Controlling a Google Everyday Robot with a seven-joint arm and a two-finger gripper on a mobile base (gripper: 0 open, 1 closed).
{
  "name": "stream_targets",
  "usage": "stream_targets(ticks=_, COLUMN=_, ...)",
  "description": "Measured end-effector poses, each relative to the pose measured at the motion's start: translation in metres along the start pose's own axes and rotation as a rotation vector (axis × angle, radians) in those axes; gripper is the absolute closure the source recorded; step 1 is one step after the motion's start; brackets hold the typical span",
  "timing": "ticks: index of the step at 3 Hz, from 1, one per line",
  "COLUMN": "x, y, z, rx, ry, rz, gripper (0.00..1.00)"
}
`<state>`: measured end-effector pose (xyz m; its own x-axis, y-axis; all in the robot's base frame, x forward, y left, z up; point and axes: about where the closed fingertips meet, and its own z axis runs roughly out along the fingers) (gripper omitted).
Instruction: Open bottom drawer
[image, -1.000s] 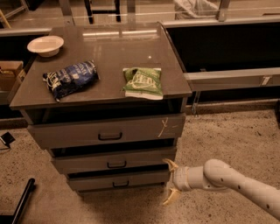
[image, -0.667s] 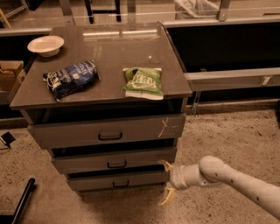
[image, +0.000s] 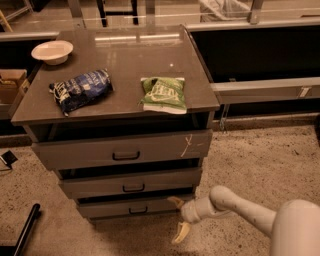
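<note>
While the bottom drawer (image: 125, 207) sits lowest in the cabinet (image: 125, 52), its inside hidden, the gripper (image: 174, 220) hangs at its right end, fingers (image: 175, 201) spread wide. A blue bag (image: 80, 90) and a green bag (image: 162, 93) lie on top.

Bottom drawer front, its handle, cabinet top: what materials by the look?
Bottom drawer: matte grey, flat, no sheen; painted board or metal, can't tell. Handle: dark, likely metal. Cabinet top: smooth semi-gloss, maybe laminate, shows bright reflections. Gripper, at the drawer's right end, jaws open: yellowish, perhaps plastic.
</note>
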<state>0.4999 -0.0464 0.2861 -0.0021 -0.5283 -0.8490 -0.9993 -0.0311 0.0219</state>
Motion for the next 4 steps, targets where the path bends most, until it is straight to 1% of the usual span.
stream_targets(ticks=1, x=0.047, y=-0.001, z=0.045, rx=-0.034, ry=-0.009, rz=0.021, gripper=0.00)
stream_targets(ticks=2, x=0.047, y=-0.001, z=0.045, rx=-0.034, ry=-0.009, rz=0.021, gripper=0.00)
stream_targets(ticks=3, x=0.051, y=-0.012, z=0.043, rx=0.005, ry=0.016, rz=-0.012, gripper=0.00)
stream_targets(ticks=4, x=0.059, y=-0.038, z=0.030, rx=0.086, ry=0.083, rz=-0.076, gripper=0.00)
